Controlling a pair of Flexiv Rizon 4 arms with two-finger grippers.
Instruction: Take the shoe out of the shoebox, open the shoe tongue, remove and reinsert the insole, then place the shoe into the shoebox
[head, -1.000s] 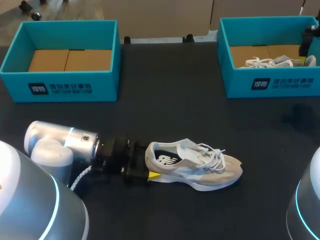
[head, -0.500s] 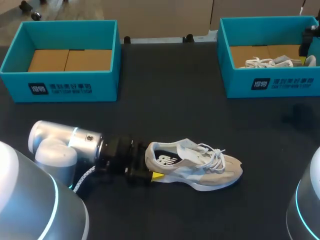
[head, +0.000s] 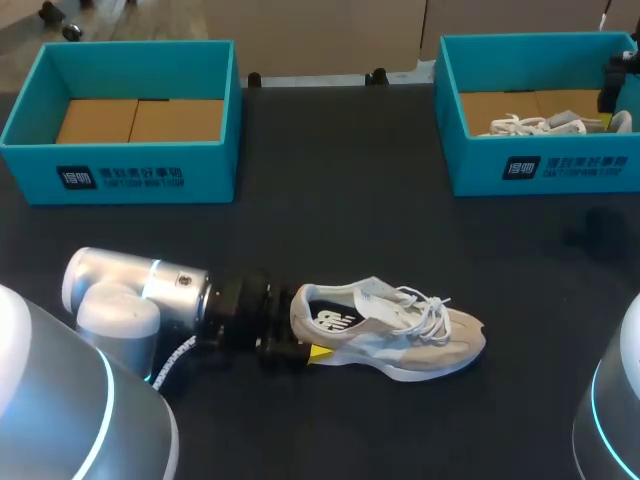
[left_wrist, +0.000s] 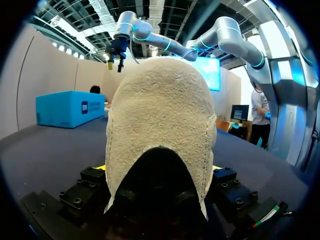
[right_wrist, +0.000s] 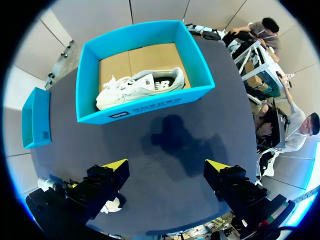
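Head view: left end effector (head: 303, 328) lies low on the desk (head: 330, 210), spread wide, with the heel of the shoe (head: 395, 330) between its fingers. One yellow tip shows at the heel's near side. The shoe lies on its sole, toe pointing away from the end effector, laces loose. Against the earlier frames the left arm has crept toward the shoe, so the heel sits deeper in the end effector. The shoe has not shifted. The left shoebox (head: 120, 165) is well apart from the end effector, across the desk. The right shoebox (head: 545, 170) is far beyond the shoe's toe, with a second shoe (head: 530, 125) inside. Only a dark piece of the right arm shows at that box's far corner, and it has not changed.

Left wrist view: left end effector (left_wrist: 159, 172) is open wide. The shoe (left_wrist: 160, 110) fills the gap heel-first, with its suede heel panel just beside both fingers. No squeeze is visible.

Right wrist view: right end effector (right_wrist: 166, 167) is spread wide and holds nothing, hanging high over the desk (right_wrist: 190, 150). The right shoebox (right_wrist: 150, 107) lies ahead of it, with the second shoe (right_wrist: 140, 85) lying on its side in it.
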